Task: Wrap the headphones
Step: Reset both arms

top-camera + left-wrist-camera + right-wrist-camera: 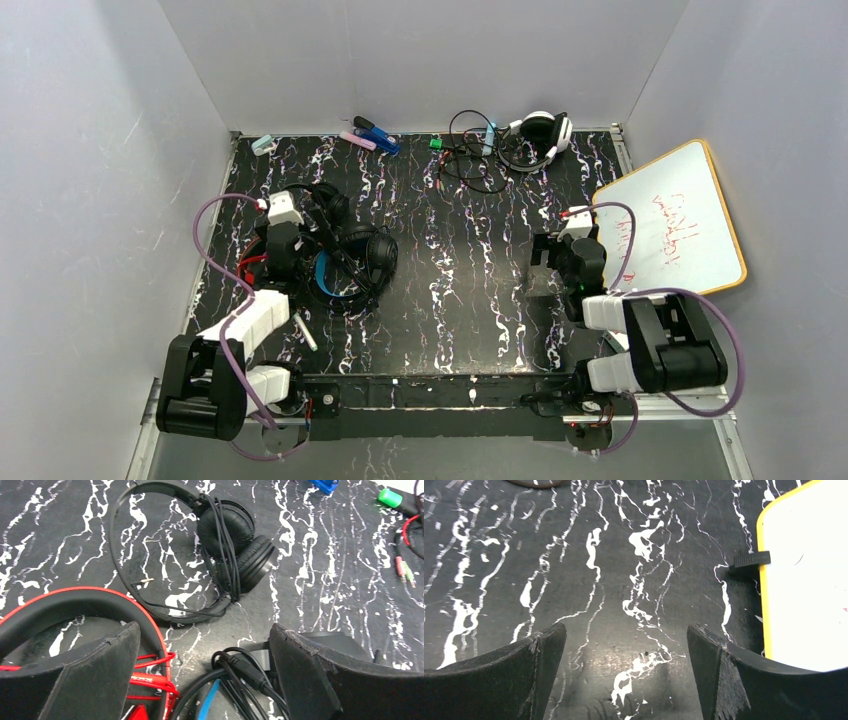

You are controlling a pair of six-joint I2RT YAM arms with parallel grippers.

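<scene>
Two arms reach out over the black, white-veined table (450, 250), and at its right edge you have a yellow-rimmed whiteboard (680, 215) with red scribbles. Your left gripper (204, 630) stands with its fingers wide apart, clamped on nothing, low over the cluster of headphones on the table's left side. Your right gripper (625, 630) is spread just as wide and empty, over bare tabletop just beside the whiteboard. Under the left gripper's left finger lies the red pair (75, 600), its headband curving out in front of the finger. The blue-banded black pair (378, 255) lies to the right of it, with its dark cable showing between the fingers. Just beyond them sits the all-black pair (225, 530), ear cups together and cable wound around them, the plug end lying inside the headband loop. A white headset (540, 130) rests at the far edge, its thin cable sprawled loose to its left. A blue stapler and a pink pen-like thing lie at the far edge too, further left.
</scene>
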